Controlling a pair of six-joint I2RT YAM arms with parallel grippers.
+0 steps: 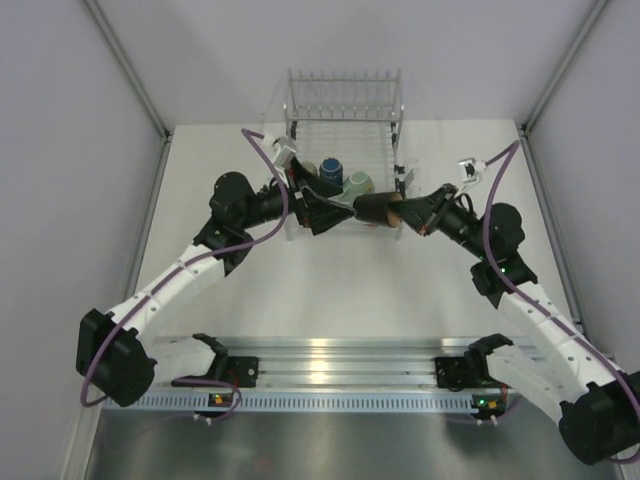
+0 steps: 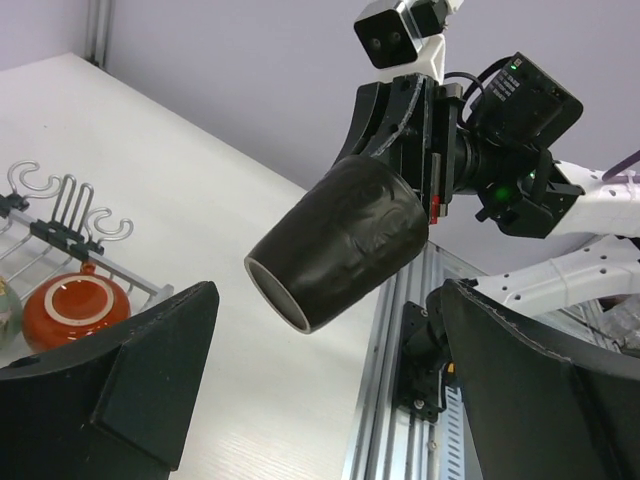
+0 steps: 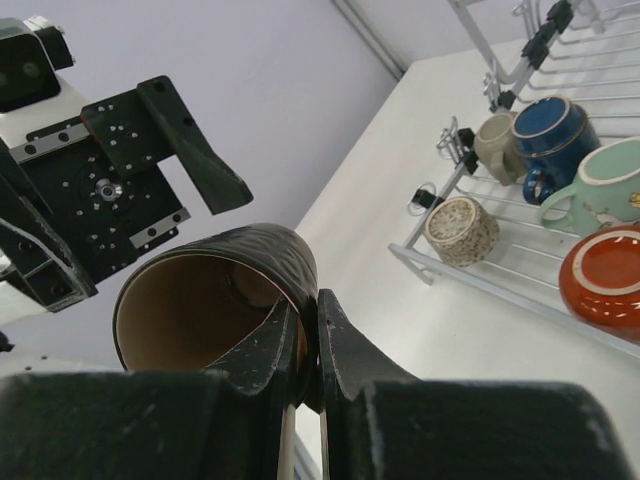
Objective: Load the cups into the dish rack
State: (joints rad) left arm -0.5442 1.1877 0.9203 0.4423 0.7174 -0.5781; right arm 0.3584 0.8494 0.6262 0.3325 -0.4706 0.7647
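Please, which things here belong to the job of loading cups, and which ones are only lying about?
Job: black cup, held by the right claw; rack; in it, orange cup, mint cup, blue cup, beige cup, speckled cup.
Lying about: rail along the near edge; purple cables; black clips on the rack.

White arms (image 1: 170,285) with black joints (image 1: 232,195) and purple cables (image 1: 255,138)
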